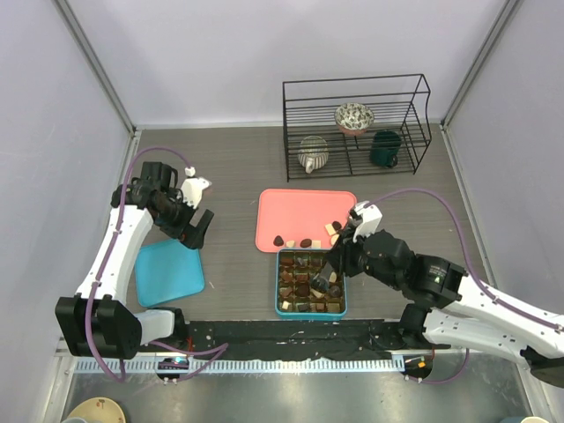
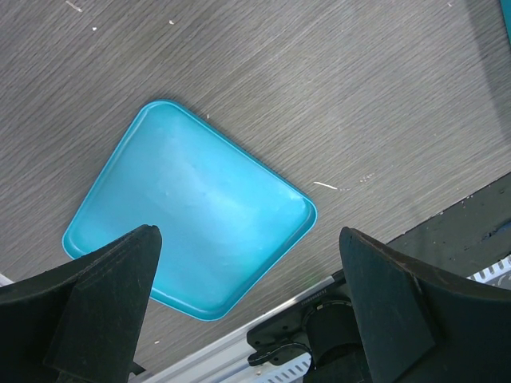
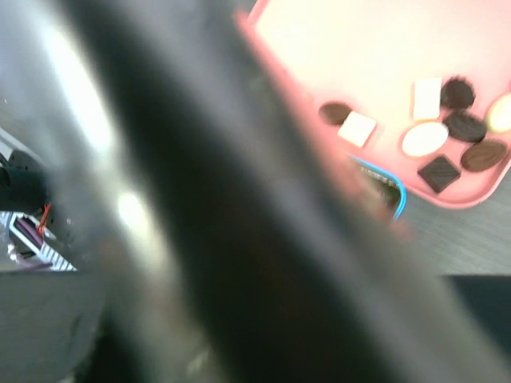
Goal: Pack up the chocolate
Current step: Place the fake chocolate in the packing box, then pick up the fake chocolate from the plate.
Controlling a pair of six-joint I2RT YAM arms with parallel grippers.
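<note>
Progress looks well along: in the top view most brown compartments of the teal box (image 1: 308, 313), at lower centre of the frame, already hold chocolate (image 1: 306, 242) in dark, mid-brown and cream. A handful of loose pieces lie along the lower right edge of the pink tray (image 1: 300, 211), just above the box. They are left to pack, and the few gaps in the box look about right for them. The right gripper (image 1: 333, 278) hangs over the box's right side. Its wrist view is mostly blur, so I cannot tell whether the jaws are parted or holding a piece. The left gripper (image 2: 249, 233) hovers with jaws spread wide and nothing between them, above the teal lid (image 1: 169, 271) at lower left. The lid lies apart from the box, so closing it is probably the last step.
</note>
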